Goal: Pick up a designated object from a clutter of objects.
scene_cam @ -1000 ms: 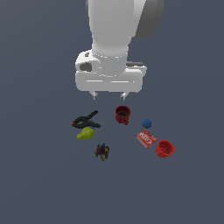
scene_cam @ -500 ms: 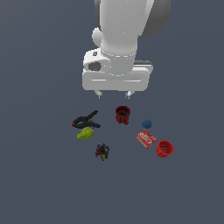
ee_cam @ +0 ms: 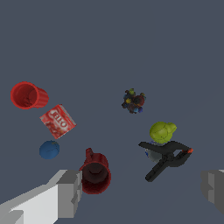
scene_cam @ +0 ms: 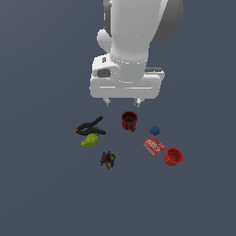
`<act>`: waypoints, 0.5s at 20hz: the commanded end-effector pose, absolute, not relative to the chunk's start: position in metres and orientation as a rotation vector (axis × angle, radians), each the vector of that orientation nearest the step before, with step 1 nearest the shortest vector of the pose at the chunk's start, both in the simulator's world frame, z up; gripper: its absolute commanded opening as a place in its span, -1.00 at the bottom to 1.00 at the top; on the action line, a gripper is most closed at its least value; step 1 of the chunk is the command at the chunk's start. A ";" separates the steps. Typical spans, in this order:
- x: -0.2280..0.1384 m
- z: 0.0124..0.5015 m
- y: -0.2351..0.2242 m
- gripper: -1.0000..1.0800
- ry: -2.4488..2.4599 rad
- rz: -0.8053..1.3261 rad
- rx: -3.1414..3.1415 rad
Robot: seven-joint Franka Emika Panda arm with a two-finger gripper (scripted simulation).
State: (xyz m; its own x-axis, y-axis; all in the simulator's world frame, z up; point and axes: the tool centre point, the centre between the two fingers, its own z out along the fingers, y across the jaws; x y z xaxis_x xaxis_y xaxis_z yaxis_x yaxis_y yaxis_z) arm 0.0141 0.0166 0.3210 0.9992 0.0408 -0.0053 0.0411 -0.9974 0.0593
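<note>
A bare simulated test scene: small objects scattered on a featureless grey-blue ground (scene_cam: pixel 41 193), no furnishings.

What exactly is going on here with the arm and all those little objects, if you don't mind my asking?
A simulated Panda arm hangs above a small clutter, its claw open and holding nothing. The bright red cup lies untouched at the exterior view's right edge of the group, beside the red box. The claw is nearer the dark red mug than the cup. A blue ball, black clamp, pear and bead cluster lie around. No grasp has begun.
</note>
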 end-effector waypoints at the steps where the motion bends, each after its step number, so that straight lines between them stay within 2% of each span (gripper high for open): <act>1: 0.018 0.316 0.022 0.92 0.039 -0.005 3.083; 10: 0.044 0.287 0.059 0.92 -0.120 0.005 3.086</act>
